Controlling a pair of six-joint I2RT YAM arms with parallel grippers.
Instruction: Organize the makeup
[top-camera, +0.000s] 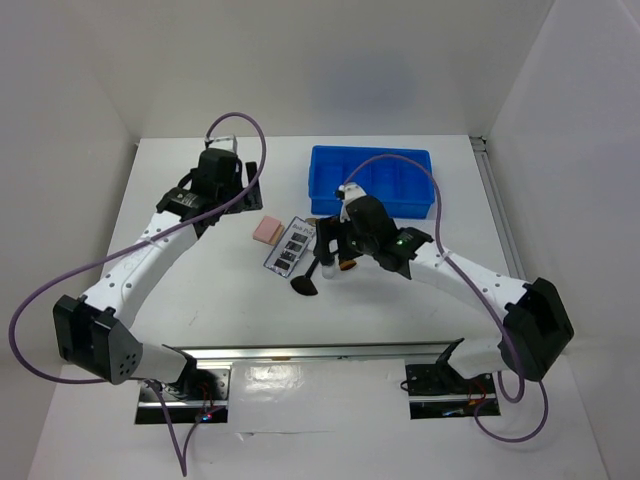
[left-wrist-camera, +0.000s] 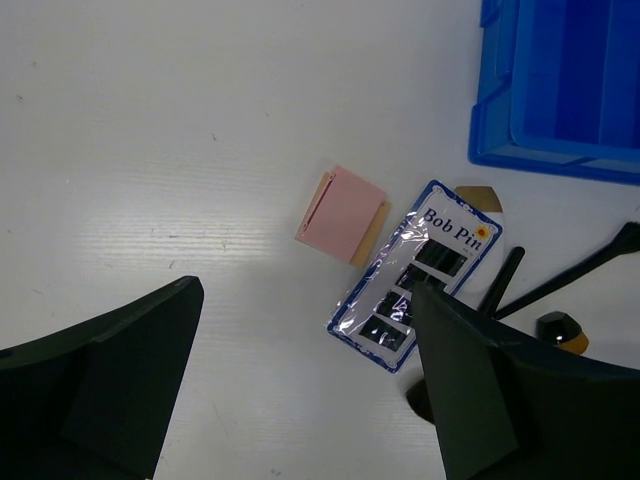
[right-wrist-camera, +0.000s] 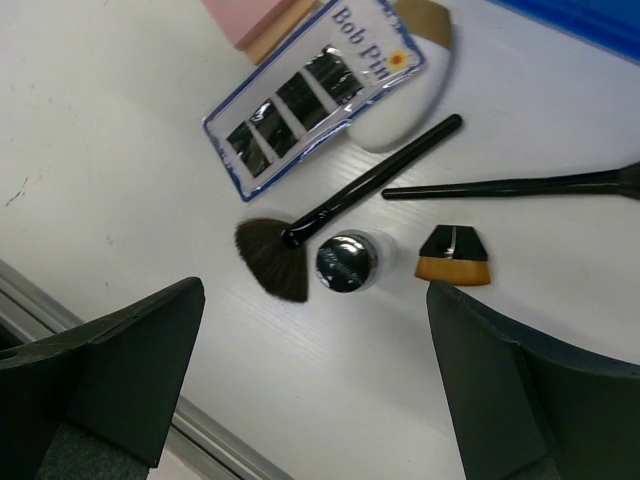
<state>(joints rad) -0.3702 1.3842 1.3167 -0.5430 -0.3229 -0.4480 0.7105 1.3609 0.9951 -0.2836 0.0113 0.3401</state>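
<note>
The blue bin (top-camera: 370, 180) sits at about 1 o'clock from the middle of the white tabletop (top-camera: 220, 300), and none of the makeup shows inside it in these views. All the makeup lies in a loose cluster on the tabletop, off the bin's 7 o'clock corner. The pink sponge (left-wrist-camera: 340, 215) lies flat at the cluster's 10 o'clock edge, just beside the hairpin card (left-wrist-camera: 415, 275), a pale card printed "Bob Pin" with rows of black pins under clear film. A white egg-shaped piece (right-wrist-camera: 400, 110) with a tan tip pokes out from under the card's far end. In the right wrist view a fan brush (right-wrist-camera: 275, 258) lies with its dark bristles at 7 o'clock and its black handle running up toward 1 o'clock. A small round pot (right-wrist-camera: 347, 262) with a shiny black top stands right against it at the bristles' 3 o'clock. The stubby orange-brown brush (right-wrist-camera: 453, 257) lies near the pot's 3 o'clock side. A thin black brush (right-wrist-camera: 510, 185) stretches level just beyond it at 12 o'clock. The right end effector (right-wrist-camera: 315, 390) hangs over this cluster with its fingers spread wide and nothing between them. The left end effector (left-wrist-camera: 300, 400) hovers at the sponge's 11 o'clock side in the overhead view, also spread wide and carrying nothing.
</note>
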